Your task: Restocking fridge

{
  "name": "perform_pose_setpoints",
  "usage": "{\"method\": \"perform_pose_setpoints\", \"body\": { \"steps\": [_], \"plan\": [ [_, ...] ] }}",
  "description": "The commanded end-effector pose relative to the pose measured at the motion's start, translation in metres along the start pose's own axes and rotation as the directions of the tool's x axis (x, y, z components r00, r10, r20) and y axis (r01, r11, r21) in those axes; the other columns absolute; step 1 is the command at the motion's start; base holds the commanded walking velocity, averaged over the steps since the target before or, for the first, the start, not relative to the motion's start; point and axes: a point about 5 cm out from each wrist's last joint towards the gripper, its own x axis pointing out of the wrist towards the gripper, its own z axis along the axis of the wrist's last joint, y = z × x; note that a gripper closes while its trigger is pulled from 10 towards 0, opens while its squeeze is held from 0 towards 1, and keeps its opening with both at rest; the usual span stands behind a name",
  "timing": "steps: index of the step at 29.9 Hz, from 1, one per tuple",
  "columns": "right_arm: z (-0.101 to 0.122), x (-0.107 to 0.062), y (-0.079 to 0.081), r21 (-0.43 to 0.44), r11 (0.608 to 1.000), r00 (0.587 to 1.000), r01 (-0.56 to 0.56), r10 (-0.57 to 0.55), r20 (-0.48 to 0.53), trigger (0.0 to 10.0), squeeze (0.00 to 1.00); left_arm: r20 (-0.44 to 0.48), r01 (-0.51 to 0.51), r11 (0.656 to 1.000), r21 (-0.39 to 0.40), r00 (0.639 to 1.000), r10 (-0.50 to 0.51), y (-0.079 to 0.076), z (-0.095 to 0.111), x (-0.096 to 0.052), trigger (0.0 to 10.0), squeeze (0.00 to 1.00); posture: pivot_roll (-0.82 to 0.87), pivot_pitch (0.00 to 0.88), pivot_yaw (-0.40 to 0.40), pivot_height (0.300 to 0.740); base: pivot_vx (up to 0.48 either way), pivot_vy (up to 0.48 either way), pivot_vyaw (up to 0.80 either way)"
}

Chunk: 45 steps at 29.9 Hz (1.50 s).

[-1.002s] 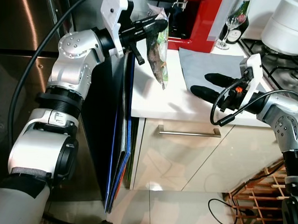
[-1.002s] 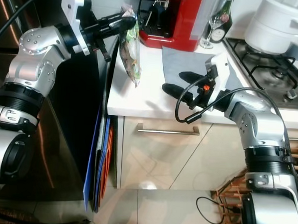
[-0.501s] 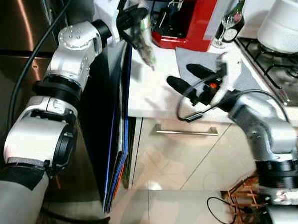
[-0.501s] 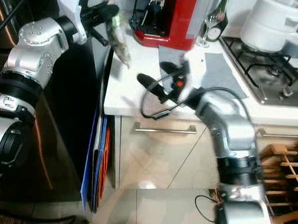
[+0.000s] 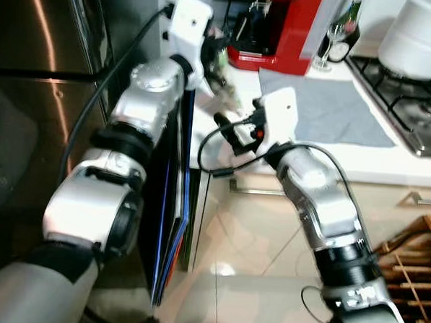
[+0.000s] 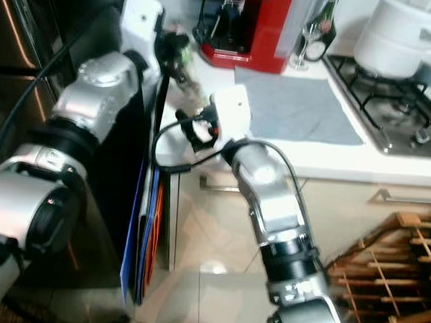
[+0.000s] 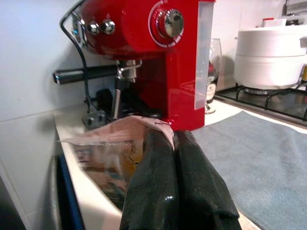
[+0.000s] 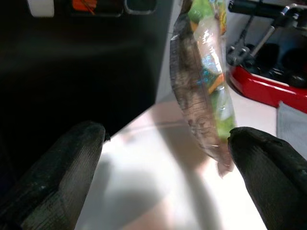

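Snack bag [image 8: 204, 91] pinched tight by left gripper [image 7: 175, 163], right gripper [image 8: 163, 177] spread wide just below, red coffee machine [image 5: 280, 27] at one o'clock

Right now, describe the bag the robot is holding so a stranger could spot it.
Find the red coffee machine at the back of the white counter. Just in front of it hangs a clear plastic bag, pinched at its top by the left hand. It is the only soft packet there, with green and brown contents.
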Motion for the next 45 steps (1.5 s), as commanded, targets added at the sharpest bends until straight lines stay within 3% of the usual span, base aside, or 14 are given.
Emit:
{"method": "perform_pose_setpoints", "body": {
  "steps": [1, 6, 19, 20, 21, 36, 45],
  "plan": [
    [0.009, 0.003, -0.005, -0.034, 0.998, 0.998, 0.047, -0.046, 0.037, 10.0, 1.0, 0.069, -0.011, 1.0, 0.022, 0.998, 0.009, -0.002, 0.021, 0.002, 0.0, 0.0, -0.02, 0.0, -0.036, 0.74, 0.0, 0.0, 0.0],
    [0.017, 0.008, -0.016, -0.073, 0.985, 0.984, 0.157, -0.15, 0.092, 10.0, 1.0, 0.083, -0.007, 1.0, 0.023, 0.997, 0.005, -0.007, 0.025, 0.002, 0.0, 0.0, -0.01, 0.0, -0.038, 0.74, 0.0, 0.0, 0.0],
    [0.025, 0.022, -0.024, -0.119, 0.97, 0.972, 0.214, -0.199, 0.127, 10.0, 1.0, 0.104, 0.06, 0.998, 0.018, 0.993, -0.062, -0.019, 0.027, -0.004, 0.0, 0.0, -0.01, 0.0, -0.042, 0.74, 0.0, 0.0, 0.0],
    [0.025, 0.024, -0.025, -0.113, 0.97, 0.972, 0.216, -0.202, 0.121, 10.0, 0.82, 0.107, 0.069, 0.997, 0.021, 0.992, -0.071, -0.021, 0.027, -0.005, 0.0, 0.0, 0.0, 0.0, -0.044, 0.74, 0.0, 0.0, 0.0],
    [0.025, 0.026, -0.026, -0.099, 0.971, 0.972, 0.217, -0.205, 0.116, 10.0, 0.0, 0.112, 0.077, 0.997, 0.02, 0.991, -0.079, -0.022, 0.028, -0.006, 0.0, 0.0, 0.0, 0.0, -0.044, 0.74, 0.0, 0.0, 0.0],
    [0.017, 0.041, -0.037, -0.054, 0.971, 0.972, 0.232, -0.229, 0.051, 10.0, 0.0, 0.153, 0.138, 0.99, 0.012, 0.979, -0.138, -0.034, 0.041, -0.02, 0.0, 0.0, 0.01, 0.0, -0.056, 0.74, 0.0, 0.0, 0.0],
    [0.017, 0.047, -0.034, -0.063, 0.977, 0.979, 0.204, -0.201, 0.043, 10.0, 0.0, 0.147, 0.203, 0.979, 0.013, 0.968, -0.202, -0.045, 0.04, -0.025, 0.0, 0.0, 0.02, 0.0, -0.058, 0.74, 0.0, 0.0, 0.0]
  ]
}}
